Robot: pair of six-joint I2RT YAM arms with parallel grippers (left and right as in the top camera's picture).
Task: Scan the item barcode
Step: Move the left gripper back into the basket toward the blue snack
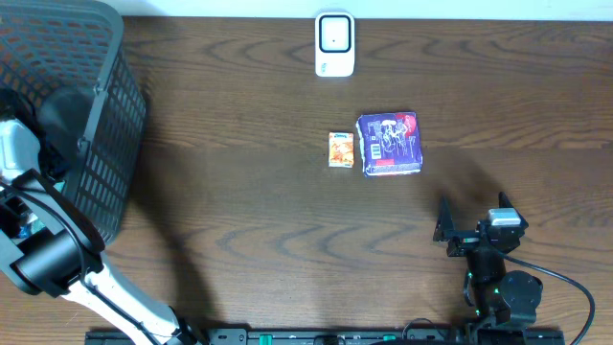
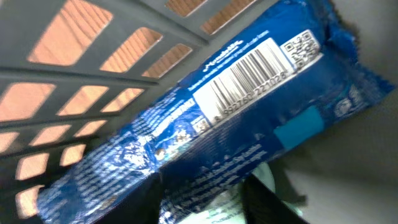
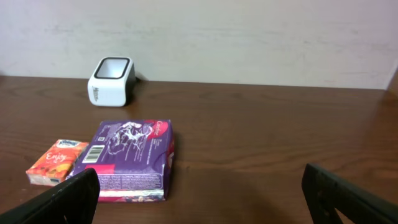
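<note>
The blue packet [image 2: 186,118] is lying inside the basket [image 2: 25,37], a grey plastic tub whose walls are a moulded lattice, with brown wood showing through the openings. Its wrapper is glossy, crinkled foil, long and pillow-shaped, and a white barcode [image 2: 249,68] panel is facing the left wrist camera. The left hand [image 2: 205,202] is sitting at the packet's lower edge, its dark fingers blurring on either side; whether it is clamping the foil I cannot tell. The overhead view is hiding the packet altogether, showing only the arm bending into the basket at the left end of the dark-grained desk [image 1: 239,220]. It is also showing the boxy white scanner [image 1: 334,43] at the far edge, and a flat purple pack [image 1: 389,144] just beside a small orange carton [image 1: 341,149]. The right hand [image 1: 474,216] is hovering near the front edge, fingers spread wide, gripping nothing.
</note>
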